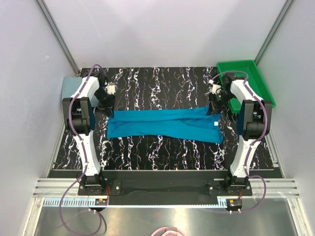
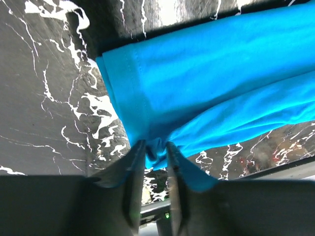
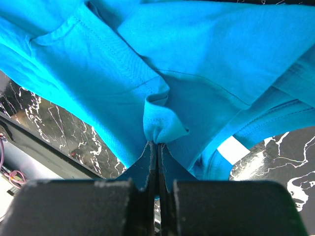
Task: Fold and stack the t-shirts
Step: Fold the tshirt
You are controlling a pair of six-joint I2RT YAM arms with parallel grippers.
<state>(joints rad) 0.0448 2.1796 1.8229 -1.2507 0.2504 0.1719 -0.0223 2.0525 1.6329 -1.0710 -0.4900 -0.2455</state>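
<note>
Because an arm stands at each end, the teal t-shirt lies, from above, as a long band across the middle of the table; left wrist view: left gripper slightly parted around a hem fold, probably letting go; right wrist view: right gripper clamped on bunched cloth, to hold that end taut.

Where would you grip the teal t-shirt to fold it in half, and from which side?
Take the teal t-shirt by the stitched hem at its left end, coming from the left. The shirt lies as a long flat band, so that short edge should lift its layers together.
</note>
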